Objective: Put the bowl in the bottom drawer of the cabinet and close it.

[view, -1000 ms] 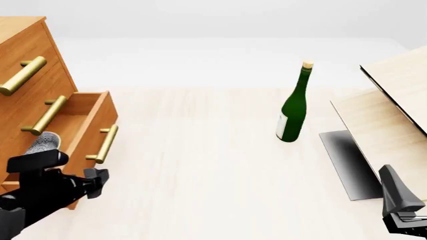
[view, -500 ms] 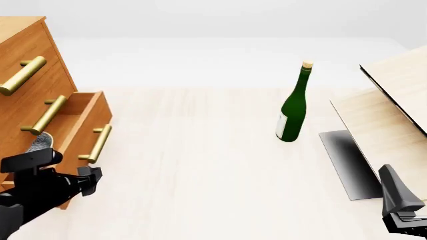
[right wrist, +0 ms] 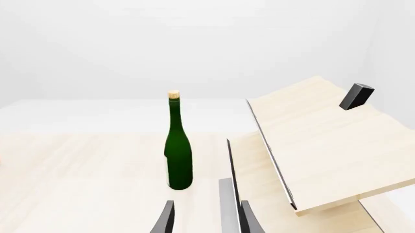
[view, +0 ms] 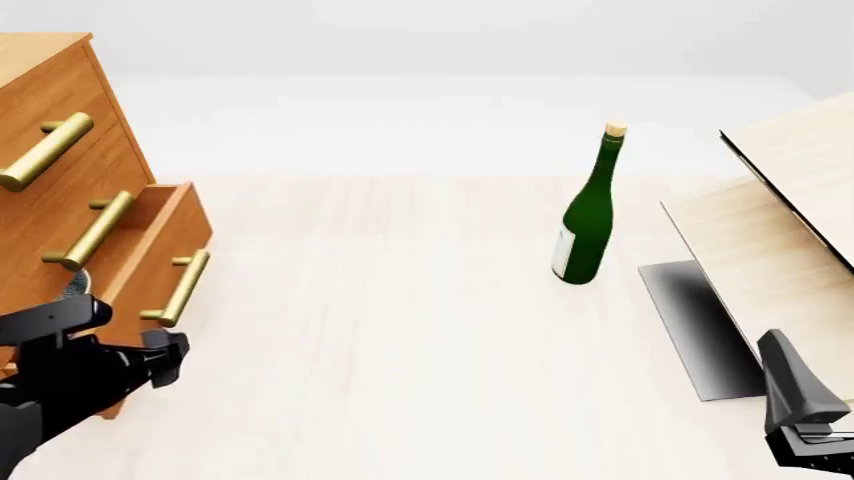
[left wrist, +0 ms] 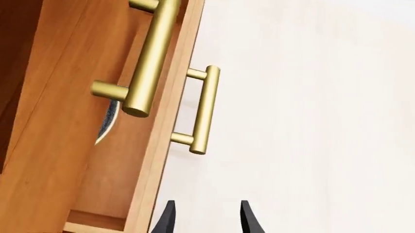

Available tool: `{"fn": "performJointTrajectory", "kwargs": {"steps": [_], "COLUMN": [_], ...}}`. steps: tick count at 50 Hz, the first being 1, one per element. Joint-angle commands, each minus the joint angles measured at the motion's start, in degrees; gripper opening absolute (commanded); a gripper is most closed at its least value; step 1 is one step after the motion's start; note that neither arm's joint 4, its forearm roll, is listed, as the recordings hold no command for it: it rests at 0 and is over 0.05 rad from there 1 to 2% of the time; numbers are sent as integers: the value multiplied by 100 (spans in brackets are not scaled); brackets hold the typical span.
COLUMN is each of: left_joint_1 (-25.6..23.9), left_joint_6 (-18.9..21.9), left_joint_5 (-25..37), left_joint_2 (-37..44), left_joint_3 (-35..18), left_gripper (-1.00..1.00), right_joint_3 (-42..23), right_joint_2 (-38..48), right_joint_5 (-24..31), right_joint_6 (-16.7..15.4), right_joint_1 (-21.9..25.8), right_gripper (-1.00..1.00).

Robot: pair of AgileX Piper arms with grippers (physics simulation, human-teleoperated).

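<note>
While the bottom drawer (view: 160, 262) stood only partly out of the cabinet (view: 54, 150), the bowl (left wrist: 108, 121) lay inside it, showing as a thin speckled sliver behind the drawer front in the left wrist view. The left gripper (left wrist: 206, 218) sat low in front of that drawer front, its fingers (left wrist: 166, 219) narrowly apart and holding nothing; this placement suited a flat push on the wood rather than a grasp of the brass handle (view: 176, 288). A slim gap remained between the drawer front and the cabinet face, so closure looked incomplete. The right gripper (right wrist: 206, 218) waited near the bench (view: 400, 300) edge on the far side, fingers slightly parted and empty, facing the green bottle (view: 587, 215) and the pale wood panels (view: 787, 210). Open bench lay between drawer and bottle, leaving free room for the push.
</note>
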Motion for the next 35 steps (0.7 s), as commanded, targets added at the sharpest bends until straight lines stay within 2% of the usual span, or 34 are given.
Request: {"fn": "performJointTrajectory", "kwargs": {"steps": [1,22,35], "left_joint_1": [379,886,1076], "left_joint_6": [262,648,789], "left_joint_5": [-11,-276,-657], "left_joint_2": [-20,114,550], "left_joint_3": [34,66,-26], "left_gripper": [100,100,100], "right_joint_3": [0,0,0], "right_joint_2": [0,0,0], "right_joint_5": [0,0,0], "right_joint_6": [0,0,-1], "right_joint_1": [0,0,0], "right_gripper": [100,100,100]}}
